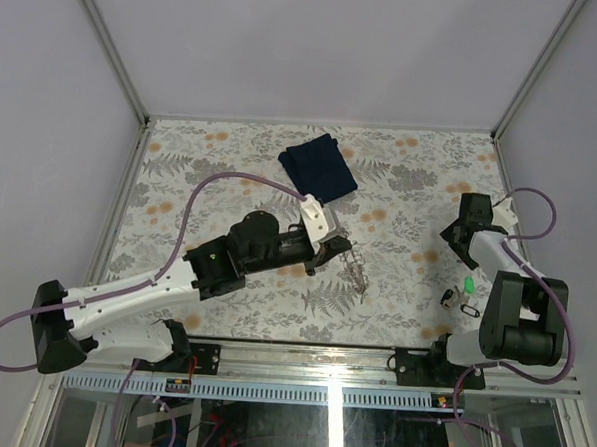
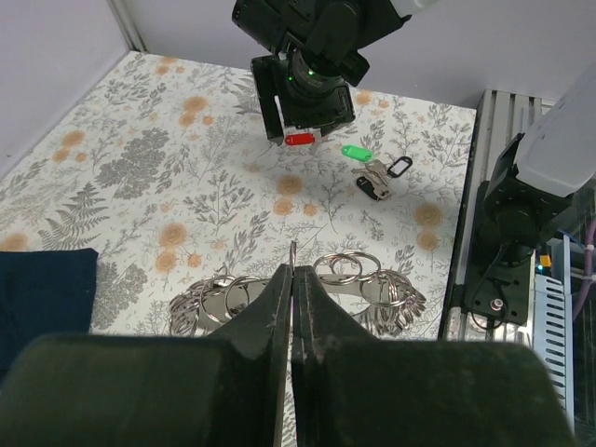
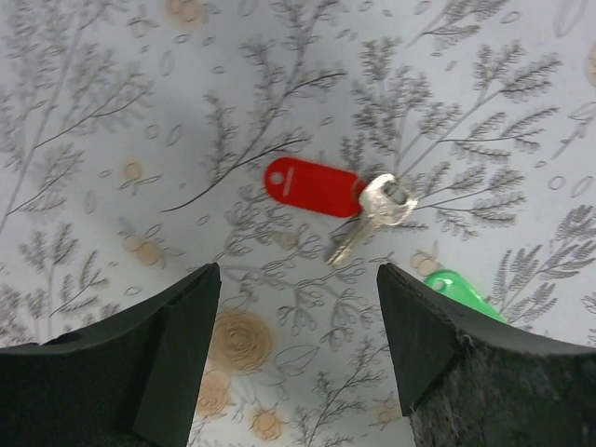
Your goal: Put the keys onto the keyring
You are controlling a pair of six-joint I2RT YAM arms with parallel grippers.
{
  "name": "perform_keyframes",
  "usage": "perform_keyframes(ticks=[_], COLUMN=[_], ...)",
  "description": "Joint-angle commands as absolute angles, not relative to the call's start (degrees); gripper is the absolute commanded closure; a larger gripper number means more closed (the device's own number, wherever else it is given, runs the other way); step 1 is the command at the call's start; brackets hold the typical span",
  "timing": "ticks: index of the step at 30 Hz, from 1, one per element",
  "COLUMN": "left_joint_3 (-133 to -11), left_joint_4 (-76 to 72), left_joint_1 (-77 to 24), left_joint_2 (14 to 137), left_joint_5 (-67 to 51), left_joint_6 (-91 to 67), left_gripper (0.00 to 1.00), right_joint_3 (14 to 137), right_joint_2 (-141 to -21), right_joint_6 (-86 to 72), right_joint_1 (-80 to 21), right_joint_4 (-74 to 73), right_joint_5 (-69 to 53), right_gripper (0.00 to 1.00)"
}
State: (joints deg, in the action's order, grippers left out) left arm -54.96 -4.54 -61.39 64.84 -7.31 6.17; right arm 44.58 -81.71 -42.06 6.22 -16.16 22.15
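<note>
Your left gripper [image 2: 293, 279] has its jaws pressed flat together, and a thin silvery strand of the keyring [image 2: 346, 271] stands edge-on out of the tips, so it looks pinched there. The rest of the keyring, a bunch of fine metal loops, hangs from those fingers.

Your right gripper [image 3: 298, 270] hangs over the right side of the tabletop with its jaws wide apart and nothing between them. The red key [image 3: 312, 186] lies flat straight below the gap, its metal blade pointing toward the left finger, and the green key [image 3: 461, 291] peeks out beside the right finger [image 3: 466, 372].

From the top view, the green key sits close to the right edge, with two black keys [image 1: 447, 296] just beside it toward the near edge. A dark blue cloth [image 1: 319, 164] lies folded near the far edge, well apart from the right gripper.
</note>
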Motion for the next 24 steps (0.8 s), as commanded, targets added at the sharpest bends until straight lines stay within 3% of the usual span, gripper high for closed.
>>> perform_keyframes(ticks=[1, 24], left_joint_3=[-58.2, -58.1], left_joint_4=[-7.9, -7.1], left_joint_1=[-61.1, -61.1], left_joint_2=[65.9, 67.9], left_joint_5=[-9.3, -10.5], left_joint_6=[4.8, 6.1], left_gripper=[1.0, 1.0], right_joint_3=[43.4, 44.0], right_joint_2=[-80.8, -87.3], right_joint_6=[-44.5, -45.4], right_joint_1=[8.7, 12.6], right_joint_4=[-12.6, -8.9], right_joint_5=[26.4, 26.1], right_gripper=[0.25, 0.42])
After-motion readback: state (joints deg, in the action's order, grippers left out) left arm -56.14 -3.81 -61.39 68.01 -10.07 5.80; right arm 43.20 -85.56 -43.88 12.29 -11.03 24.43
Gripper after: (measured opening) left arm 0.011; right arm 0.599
